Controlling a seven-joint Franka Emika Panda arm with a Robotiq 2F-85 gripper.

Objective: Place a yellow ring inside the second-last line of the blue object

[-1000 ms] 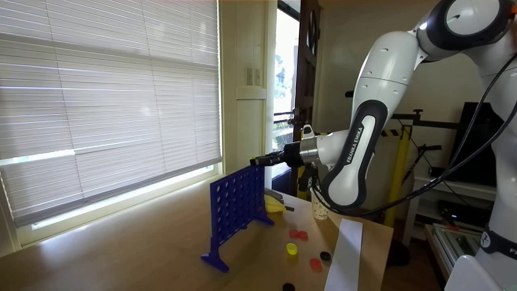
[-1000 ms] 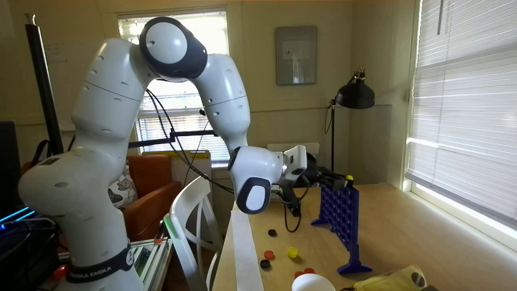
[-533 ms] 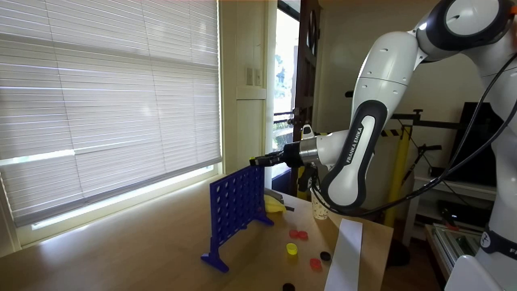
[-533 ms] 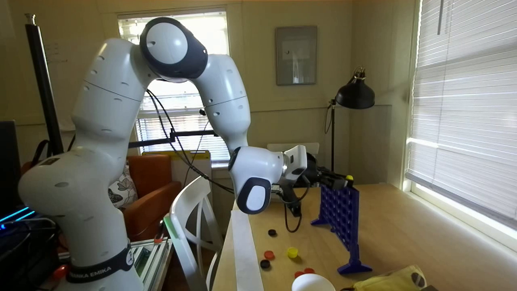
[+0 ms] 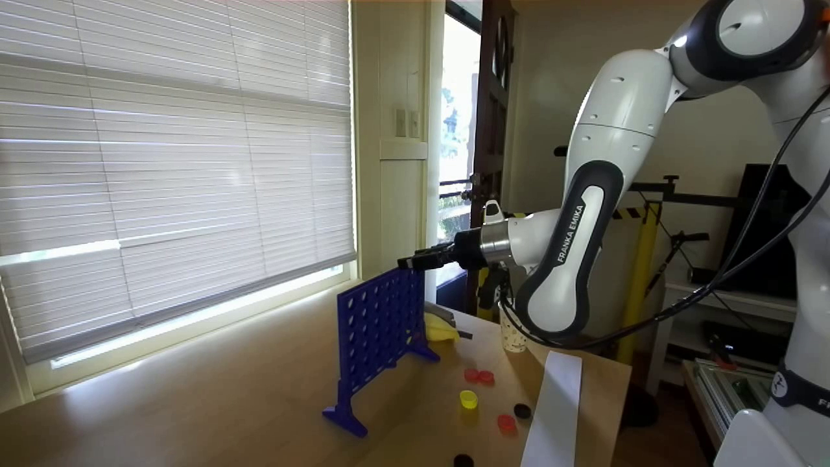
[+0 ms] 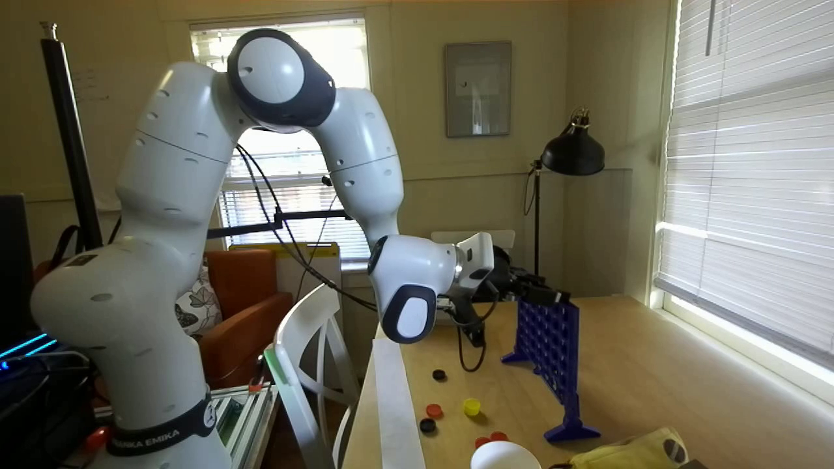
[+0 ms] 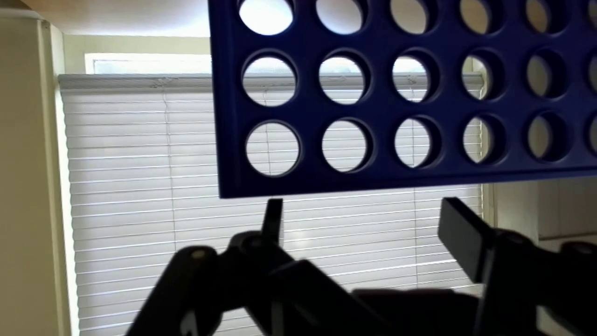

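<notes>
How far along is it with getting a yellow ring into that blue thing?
Done, it seems: what is probably the yellow ring shows as a small patch low in the blue board in an exterior view; I can't confirm which line. In hand: nothing; the gripper stands open in the wrist view. Left: perhaps just backing off, since it sits at the board's top edge.

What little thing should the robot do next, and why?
Probably lift the fingers up and back from the blue board: they stand open with nothing between them, and what may be the yellow ring shows low in the board.
</notes>
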